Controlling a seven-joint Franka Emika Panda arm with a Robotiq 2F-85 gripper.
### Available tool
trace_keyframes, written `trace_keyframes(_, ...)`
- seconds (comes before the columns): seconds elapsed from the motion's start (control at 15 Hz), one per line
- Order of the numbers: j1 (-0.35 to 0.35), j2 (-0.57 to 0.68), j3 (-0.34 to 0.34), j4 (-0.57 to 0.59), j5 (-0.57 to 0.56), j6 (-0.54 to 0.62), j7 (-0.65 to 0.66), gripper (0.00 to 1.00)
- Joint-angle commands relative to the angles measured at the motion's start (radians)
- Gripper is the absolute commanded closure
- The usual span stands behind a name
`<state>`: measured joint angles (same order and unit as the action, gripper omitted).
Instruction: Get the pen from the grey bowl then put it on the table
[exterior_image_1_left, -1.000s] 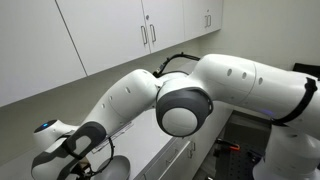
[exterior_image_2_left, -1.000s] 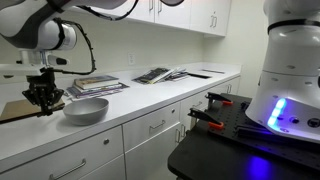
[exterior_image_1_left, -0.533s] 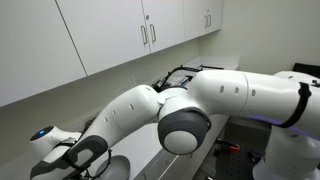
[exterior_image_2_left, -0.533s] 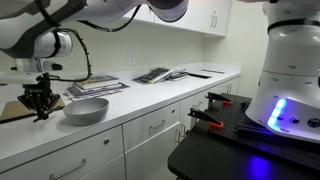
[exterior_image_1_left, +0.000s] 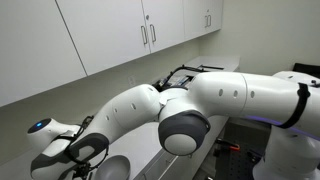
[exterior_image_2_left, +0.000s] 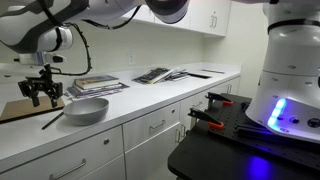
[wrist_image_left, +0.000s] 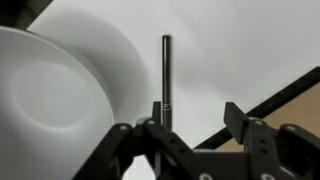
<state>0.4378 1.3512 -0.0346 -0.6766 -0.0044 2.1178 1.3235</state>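
- White counter setup: long white table (exterior_image_2_left: 140, 98) with drawer fronts (exterior_image_2_left: 150, 130) underneath and white wall cabinets (exterior_image_2_left: 185, 12) up top.
- pen (exterior_image_2_left: 53, 120) is out of the bowl. It's lying flat on the table just beside the grey bowl (exterior_image_2_left: 87, 110), on the side toward the brown pad (exterior_image_2_left: 18, 108), and it sits at a slant in that exterior view.
- gripper (exterior_image_2_left: 43, 96) hangs above that spot pointing down, jaws spread wide with nothing in them. There's a clear gap of air between it and the pen.
- wrist view backs that up: pen (wrist_image_left: 166, 70) is a thin dark stick on bare white table (wrist_image_left: 240, 40). The bowl (wrist_image_left: 50, 90) curves in on one side and a corner of the pad (wrist_image_left: 290, 95) shows on the other.
- same view, the gripper's (wrist_image_left: 195, 125) two fingers sit well apart at the bottom edge. The pen's near end shows between them, not pinched.
- stack of books (exterior_image_2_left: 95, 86) sits behind the bowl by the wall, with some open magazines (exterior_image_2_left: 160, 74) further along.
- in an exterior view the arm (exterior_image_1_left: 190, 100) fills most of the frame, so I can't make out the pen there.
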Motion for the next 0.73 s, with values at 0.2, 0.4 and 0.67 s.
trace_keyframes(0.2, -0.012, -0.072, 0.005, -0.022, 0.027, -0.043, 0.106, 0.0)
trace_keyframes(0.4, -0.01, -0.105, -0.005, -0.036, 0.021, -0.037, 0.148, 0.0)
trace_keyframes(0.67, -0.011, -0.141, -0.01, -0.056, 0.014, -0.065, 0.18, 0.0)
